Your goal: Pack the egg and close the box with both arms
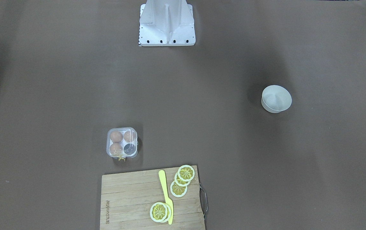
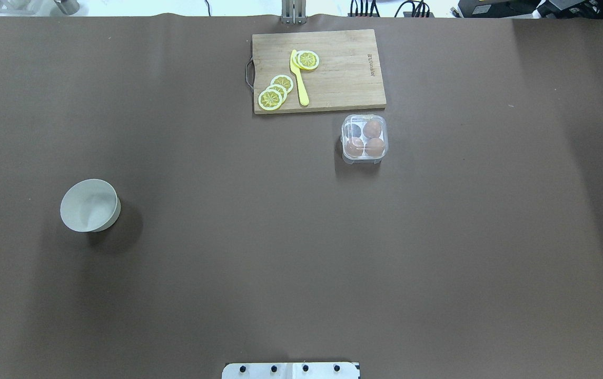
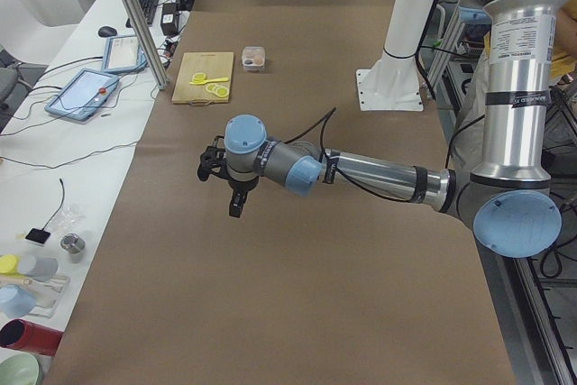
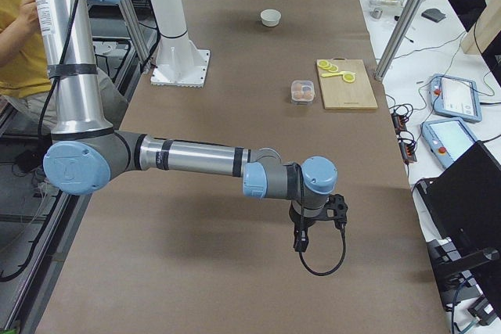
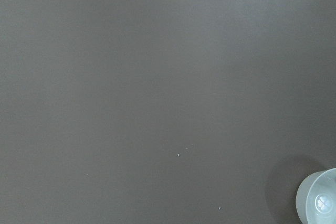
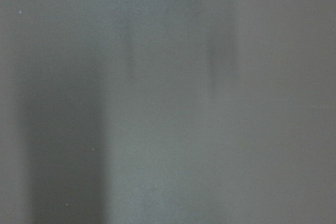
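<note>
Brown paper covers the table (image 1: pixel 202 111). From the front, the box (image 1: pixel 122 142) sits at 8 o'clock with three brown eggs inside. The egg (image 1: pixel 116 136) in its 11 o'clock cup may be the one to pack, but all three look the same. The cup at 4 o'clock is empty. I cannot tell if the clear lid (image 1: pixel 134 137) is down. The white bowl (image 1: pixel 276 98) is at 3 o'clock and the wooden board (image 1: pixel 128 198) at 6 o'clock. From overhead, the box is at 1 o'clock, just beside the board. From the left end, the left gripper (image 3: pixel 216 171) hangs well apart from the box. From the right end, the right gripper (image 4: pixel 337 210) is far off too. I cannot tell if either one's jaws are apart or together. The left wrist sees only the bowl at 5 o'clock, and the right wrist sees only paper. I think an egg is light, smooth and easy to crack, so hold its round sides softly. The lid looks thin and bendy.
</note>
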`<state>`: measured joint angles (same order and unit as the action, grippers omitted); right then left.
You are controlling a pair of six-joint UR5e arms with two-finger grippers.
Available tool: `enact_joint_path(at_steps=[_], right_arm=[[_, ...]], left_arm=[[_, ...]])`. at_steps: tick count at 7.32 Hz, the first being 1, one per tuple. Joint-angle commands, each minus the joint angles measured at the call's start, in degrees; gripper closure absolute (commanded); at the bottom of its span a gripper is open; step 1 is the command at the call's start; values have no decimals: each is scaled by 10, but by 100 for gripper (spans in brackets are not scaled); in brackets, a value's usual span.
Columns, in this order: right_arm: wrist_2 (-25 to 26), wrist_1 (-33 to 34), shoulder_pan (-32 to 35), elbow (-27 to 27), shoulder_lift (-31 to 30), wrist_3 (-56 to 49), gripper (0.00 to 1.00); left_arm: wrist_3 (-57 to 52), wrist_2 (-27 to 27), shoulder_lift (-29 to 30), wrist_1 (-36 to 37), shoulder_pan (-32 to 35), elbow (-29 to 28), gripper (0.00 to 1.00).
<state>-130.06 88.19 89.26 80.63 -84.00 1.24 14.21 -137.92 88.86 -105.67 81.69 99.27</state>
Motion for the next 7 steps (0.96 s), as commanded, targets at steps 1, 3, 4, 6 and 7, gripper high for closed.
enact_joint_path(at_steps=[1,3,4,6,7], right_arm=[[-8,38,0,10,8,1,0],[-28,50,0,29,6,2,0],[-28,51,2,44,1,2,0],[-28,50,11,58,-6,1,0],[-27,47,11,69,-15,0,0]], left_arm=[[-5,-4,25,-6,24,-66,3],[-23,-8,70,-2,68,-140,3],[-27,-19,99,-1,86,-184,3],[-33,-39,107,-1,103,-203,3],[-33,-39,105,-1,103,-201,3]])
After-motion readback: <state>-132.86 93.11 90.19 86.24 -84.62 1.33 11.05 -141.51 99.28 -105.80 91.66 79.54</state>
